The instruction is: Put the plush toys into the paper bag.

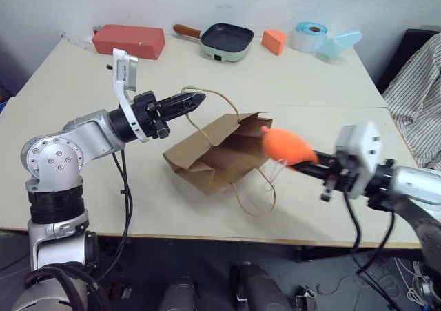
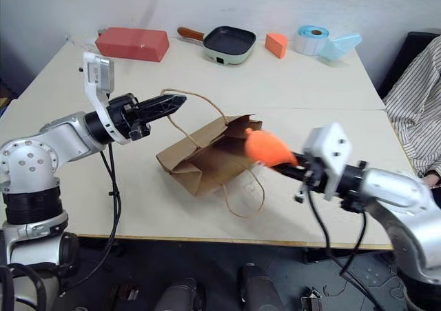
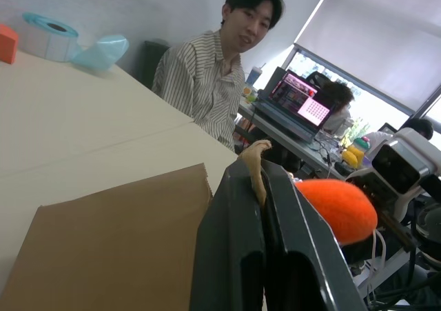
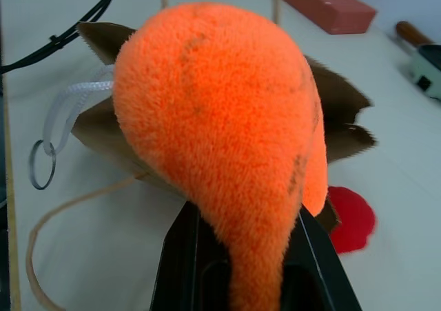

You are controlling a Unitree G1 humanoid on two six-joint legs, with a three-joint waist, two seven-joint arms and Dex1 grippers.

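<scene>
From the head, we look down over the pale beige counter [image 1: 289, 90]; both wrist cameras sit close, sharing the brown kraft paper bag [image 1: 217, 152].

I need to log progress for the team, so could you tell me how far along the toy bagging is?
Nothing is fully bagged yet. In hand: the right gripper is shut on the orange plush toy at the paper bag mouth, while the left gripper pinches a cord handle, lifting it. Left: drop the orange toy in, then the red plush toy, beside the bag's mouth.
</scene>
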